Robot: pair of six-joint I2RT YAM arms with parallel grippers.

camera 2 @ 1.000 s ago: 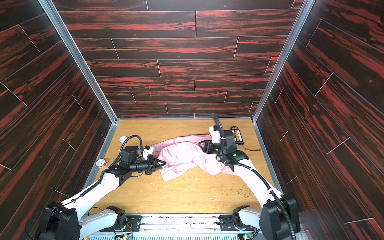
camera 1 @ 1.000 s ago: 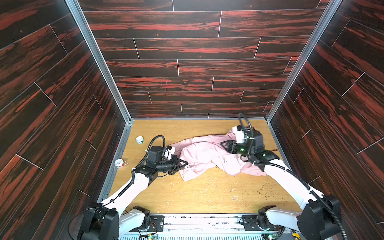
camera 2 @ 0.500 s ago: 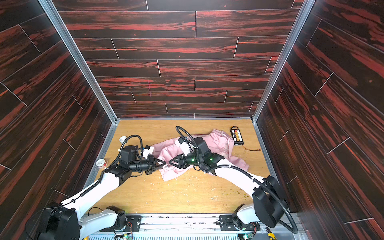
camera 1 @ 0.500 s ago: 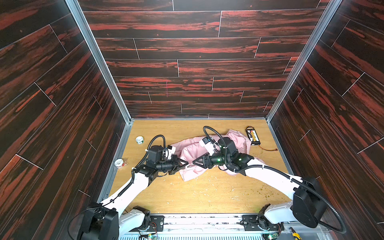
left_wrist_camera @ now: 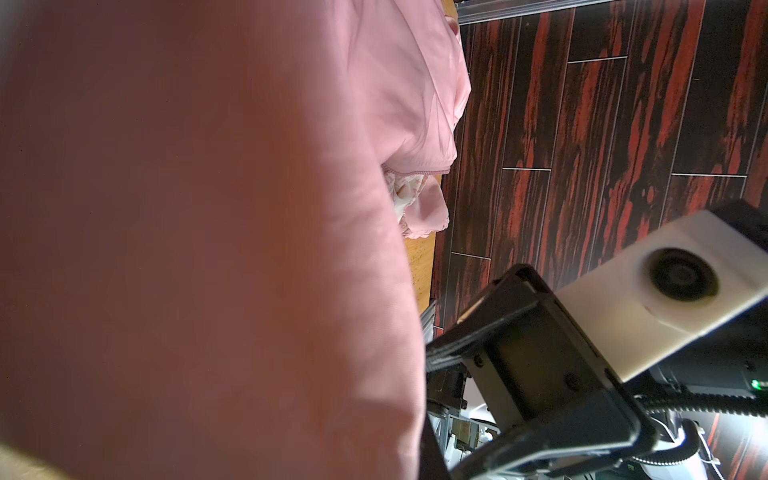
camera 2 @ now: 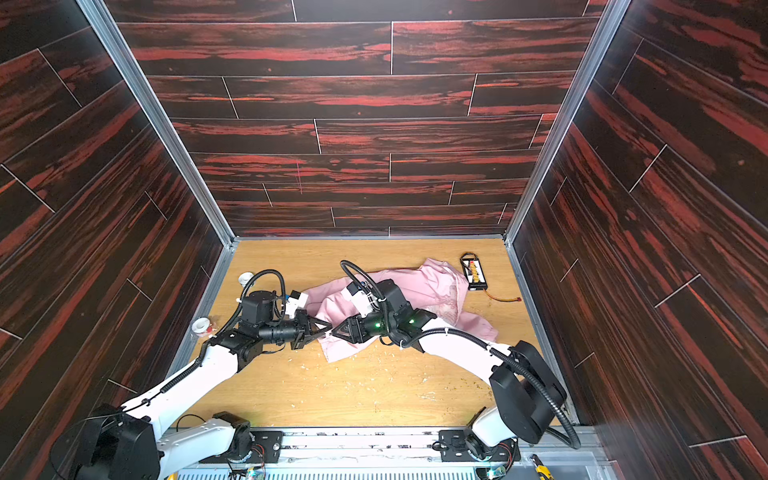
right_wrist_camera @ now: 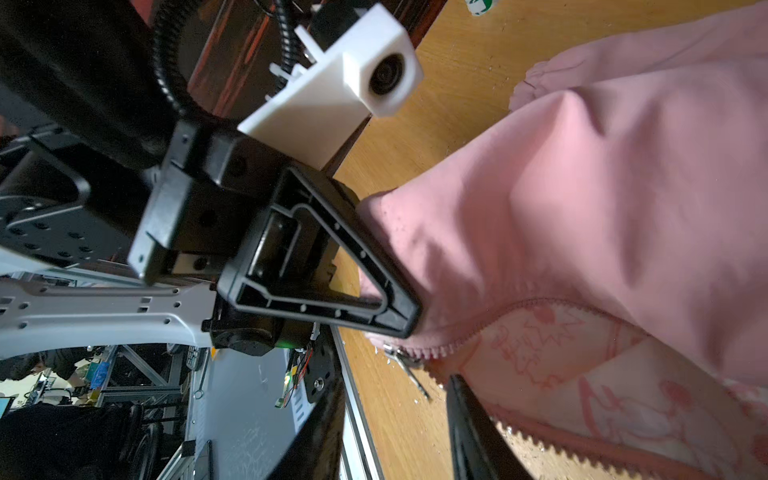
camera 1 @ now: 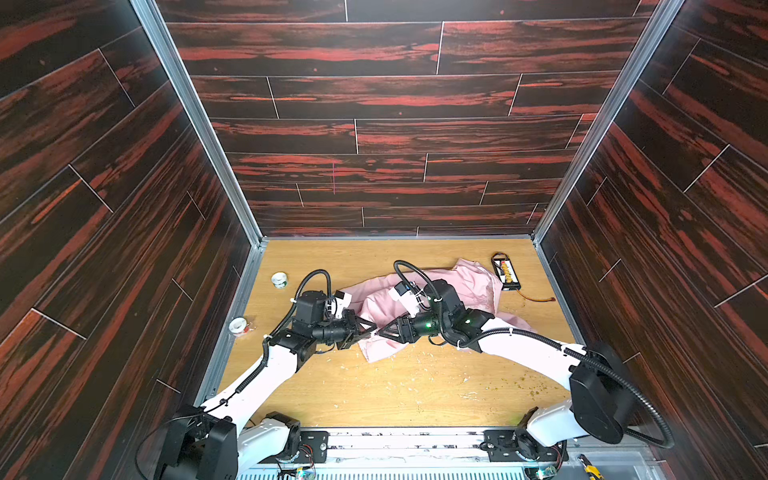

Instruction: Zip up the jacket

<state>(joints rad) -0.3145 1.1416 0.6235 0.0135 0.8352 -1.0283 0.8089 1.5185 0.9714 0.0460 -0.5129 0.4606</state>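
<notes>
The likeliest slip is at the zipper pull [right_wrist_camera: 409,376]. It is a thin metal tab hanging off the slider [right_wrist_camera: 392,352], in the lower middle of the right wrist view. The right gripper [camera 1: 384,332] has its jaws spread on either side of the tab, not yet touching it as far as I can tell. If they close a little off line they would catch loose cloth or teeth instead. A pull would then drag the whole garment rather than run the slider.

The anchor is a second risk. The left gripper [camera 1: 368,328] has its jaws pressed together on a bunched fold of the jacket's edge right beside the slider. Thin fabric can slide out of such a pinch under tension. The two grippers sit tip to tip in both top views, so a small misjudged move could knock one against the other. Slack along the tooth rows may also jam the slider partway.

The jacket [camera 1: 469,282] lies crumpled on the table [camera 1: 395,386], just right of centre in the lower half of both top views, its left-hand edge reaching the grippers. It is pale pink and soft. A printed lining [right_wrist_camera: 540,353] shows between the two tooth rows, which spread apart from the slider, so the front is unzipped.
</notes>
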